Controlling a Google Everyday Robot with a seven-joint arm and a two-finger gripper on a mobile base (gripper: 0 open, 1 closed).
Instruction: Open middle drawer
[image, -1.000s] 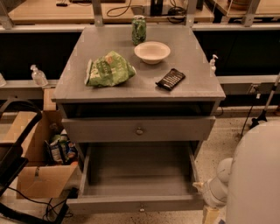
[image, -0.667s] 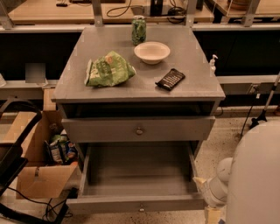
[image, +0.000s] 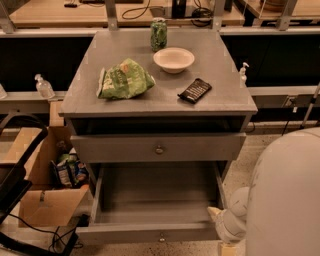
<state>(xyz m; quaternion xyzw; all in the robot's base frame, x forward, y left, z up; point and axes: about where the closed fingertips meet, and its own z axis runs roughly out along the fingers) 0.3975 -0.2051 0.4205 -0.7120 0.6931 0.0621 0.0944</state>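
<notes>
1. Found the middle drawer (image: 115, 148) just under the worktop's (image: 215, 55) front edge, below a dark slot, apparently shut or nearly so, its small round knob (image: 159, 149) beneath the midpoint of that edge.
2. Noted the bottom drawer (image: 155, 195) pulled well out beneath it, jutting forward past the front edge.
3. Placed the tool (image: 215, 213) low, below and forward of the worktop's front right corner, just beside the bottom drawer's right front corner. Found it released, with only a pale tip showing ahead of the white arm (image: 280, 200).
4. Judged the step in hand as the reach: up clear of the open drawer's side, then left toward the knob.
5. Called for meeting the knob square-on and level, closing fully around it before any pull, since so small a knob would likely slip from a shallow pinch.
6. Called for a pull straight out, at right angles to the front edge, slow and even, to keep the wide front from racking.
7. Saw the bag (image: 124, 80), bowl (image: 173, 59), can (image: 158, 34) and dark packet (image: 195, 90) resting on the worktop, none over the front edge; a jerk might have shaken them.
</notes>
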